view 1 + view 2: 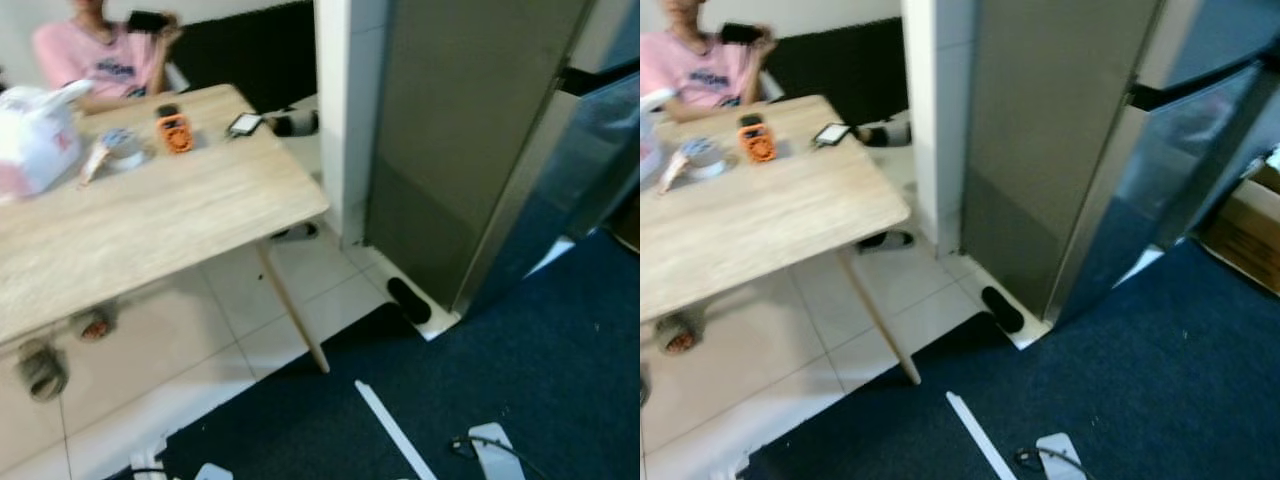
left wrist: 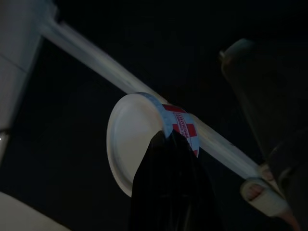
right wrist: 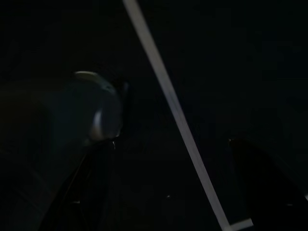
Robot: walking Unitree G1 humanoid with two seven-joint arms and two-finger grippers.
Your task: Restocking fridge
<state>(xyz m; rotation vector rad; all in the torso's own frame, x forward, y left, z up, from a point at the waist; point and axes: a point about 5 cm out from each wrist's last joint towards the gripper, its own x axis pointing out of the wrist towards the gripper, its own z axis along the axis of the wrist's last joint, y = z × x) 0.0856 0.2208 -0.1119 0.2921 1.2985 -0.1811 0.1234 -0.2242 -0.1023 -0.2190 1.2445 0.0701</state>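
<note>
The grey fridge stands to my right front, and its doors are shut. In the dark left wrist view my left gripper is shut on a white round tub with a red and white label, above the dark carpet. In the right wrist view my right gripper hangs over the carpet, its two black fingers apart with nothing between them.
A wooden table at left carries a white plastic bag, an orange item and a phone. A person in a pink shirt sits behind it. White tape lies on the blue carpet. Slippers lie under the table.
</note>
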